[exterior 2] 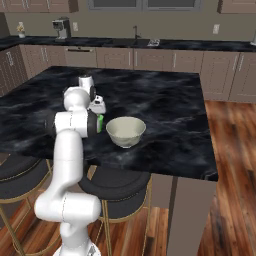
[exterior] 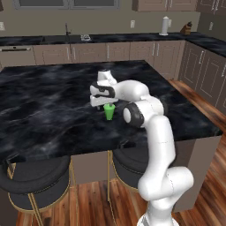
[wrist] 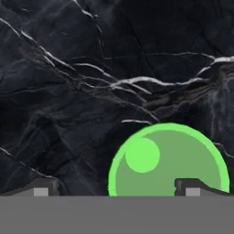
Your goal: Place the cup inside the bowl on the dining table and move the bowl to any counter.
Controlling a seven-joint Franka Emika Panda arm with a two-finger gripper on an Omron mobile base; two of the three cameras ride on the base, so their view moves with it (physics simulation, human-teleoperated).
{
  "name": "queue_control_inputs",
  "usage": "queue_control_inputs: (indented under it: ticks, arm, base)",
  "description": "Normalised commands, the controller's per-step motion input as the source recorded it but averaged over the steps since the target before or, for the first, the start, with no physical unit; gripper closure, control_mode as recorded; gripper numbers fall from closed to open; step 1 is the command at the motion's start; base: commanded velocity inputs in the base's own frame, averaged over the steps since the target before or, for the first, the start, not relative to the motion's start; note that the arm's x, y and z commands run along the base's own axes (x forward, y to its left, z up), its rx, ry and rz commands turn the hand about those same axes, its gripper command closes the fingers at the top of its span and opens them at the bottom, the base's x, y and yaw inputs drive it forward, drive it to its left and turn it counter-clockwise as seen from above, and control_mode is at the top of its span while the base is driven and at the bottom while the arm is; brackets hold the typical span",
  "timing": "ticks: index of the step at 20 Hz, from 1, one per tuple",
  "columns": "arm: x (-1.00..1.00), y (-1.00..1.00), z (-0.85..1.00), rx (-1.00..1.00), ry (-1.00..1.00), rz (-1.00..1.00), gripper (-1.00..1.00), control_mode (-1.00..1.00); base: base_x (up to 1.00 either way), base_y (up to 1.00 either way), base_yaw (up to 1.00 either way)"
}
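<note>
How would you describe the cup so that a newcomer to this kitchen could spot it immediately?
Find the dining table with the black marble top. Near its front edge, beneath the robot's hand, stands the cup, beside the bowl. It is small, bright green and handleless, while the bowl is wide and cream.

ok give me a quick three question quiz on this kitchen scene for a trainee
1. True or false: the small bright green plastic cup already sits inside the round off-white bowl.
2. What does the cup stand on?
A. the black marble dining table
B. the wall counter
C. a stool
3. In the hand view, how do the gripper jaws stand relative to the cup?

Key:
1. False; the cup stands on the tabletop beside the bowl.
2. A.
3. Open, looking down into the cup's mouth, with one fingertip over the cup's rim and the other off to the side over the marble.
</note>
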Motion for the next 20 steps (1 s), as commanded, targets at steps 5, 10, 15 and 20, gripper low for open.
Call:
queue_control_inputs:
  ticks: [5, 10, 15, 20]
  arm:
    - [0.13, 0.0, -0.19, 0.0, 0.05, 0.0, -1.0, -1.0]
    - [0.14, 0.0, -0.2, 0.0, 0.04, 0.0, -1.0, -1.0]
    - [0.11, 0.01, -0.18, 0.0, 0.04, 0.0, -1.0, -1.0]
    - [0.0, 0.07, -0.05, 0.0, 0.0, 0.0, -1.0, -1.0]
  base:
    - [0.0, 0.0, 0.0]
    - [0.0, 0.0, 0.0]
    - [0.0, 0.0, 0.0]
    - [0.0, 0.0, 0.0]
